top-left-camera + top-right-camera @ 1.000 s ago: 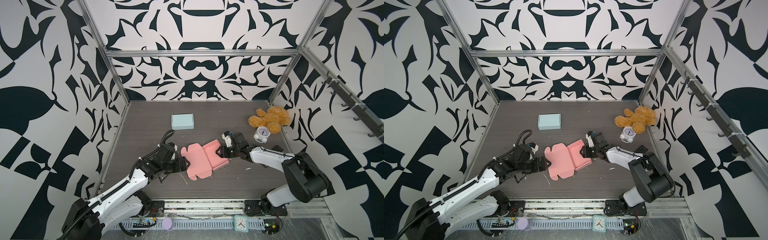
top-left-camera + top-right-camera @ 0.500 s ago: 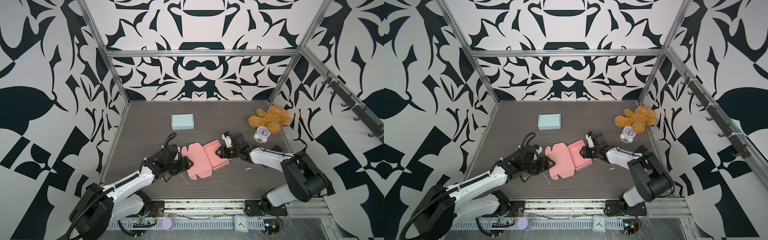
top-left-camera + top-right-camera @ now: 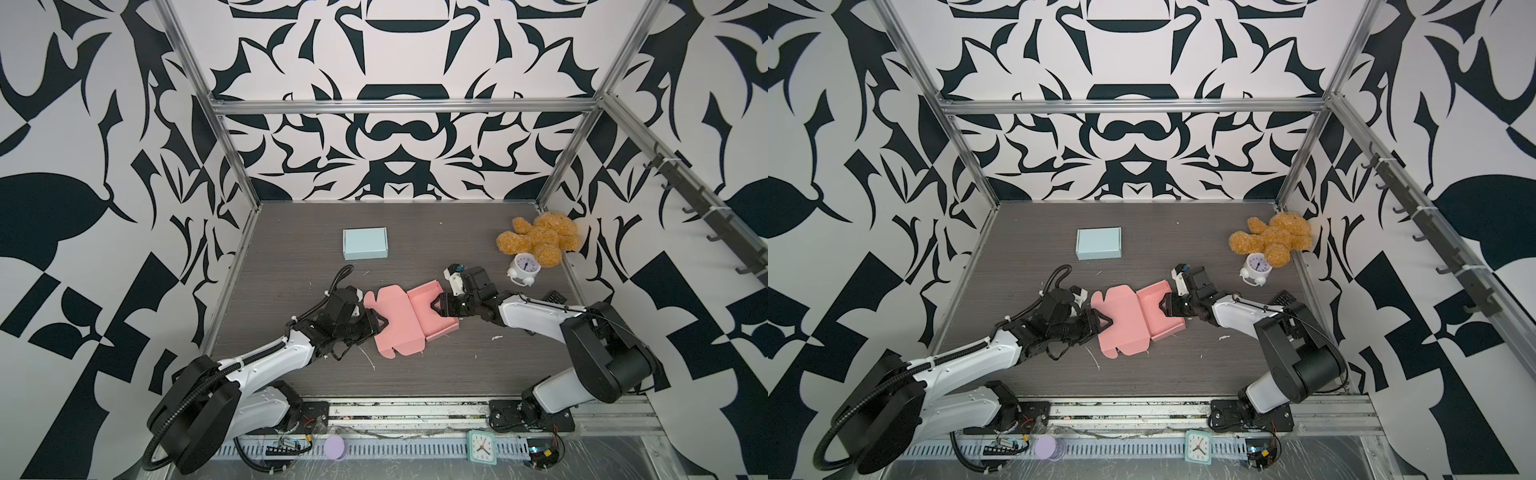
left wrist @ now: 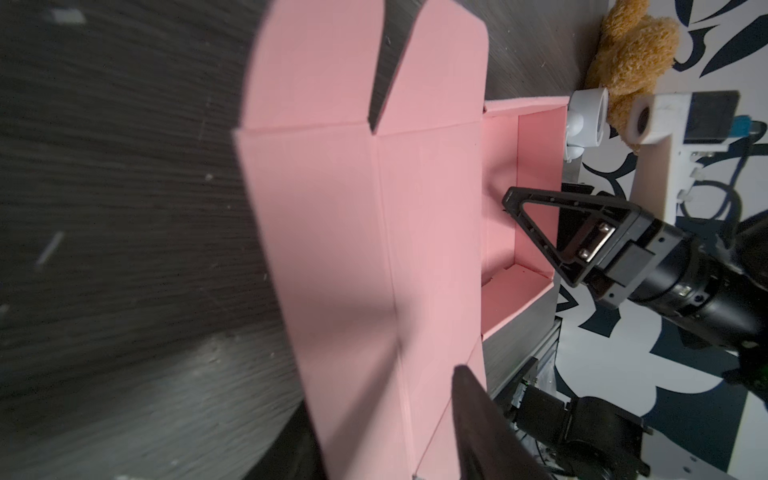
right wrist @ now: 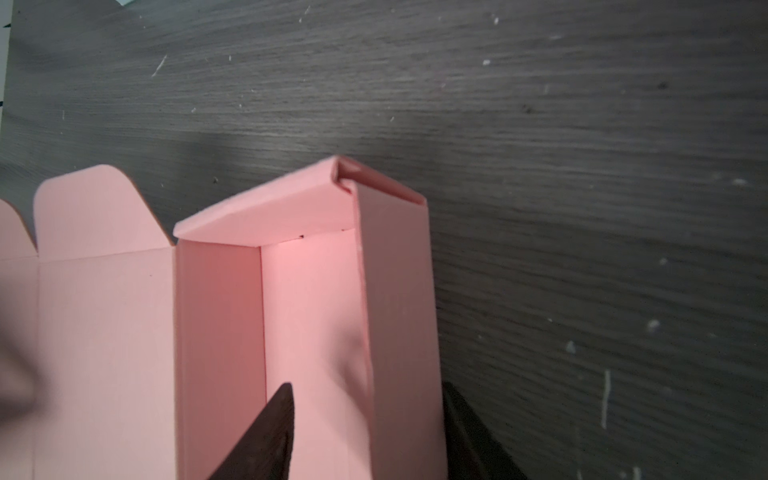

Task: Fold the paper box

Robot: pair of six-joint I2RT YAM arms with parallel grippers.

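Note:
The pink paper box (image 3: pixel 399 320) (image 3: pixel 1125 322) lies mid-table, half formed: a flat lid panel with rounded flaps on the left, a shallow tray with raised walls on the right. My left gripper (image 3: pixel 376 324) (image 3: pixel 1102 322) is at the lid's left edge, open. In the left wrist view one finger (image 4: pixel 478 415) lies over the pink sheet (image 4: pixel 374 249) and the other sits dark beneath it. My right gripper (image 3: pixel 438 309) (image 3: pixel 1165 309) (image 5: pixel 368 386) is open astride the tray's right wall (image 5: pixel 399 332), one finger inside, one outside.
A closed light-blue box (image 3: pixel 365 243) sits behind the pink one. A brown teddy bear (image 3: pixel 536 239) and a white alarm clock (image 3: pixel 524 269) are at the back right, a small black object (image 3: pixel 555 297) beside the right arm. Paper scraps dot the table.
My left gripper has slid right onto the lid's left edge and its jaws have narrowed around the sheet. The right arm and the box have stayed put.

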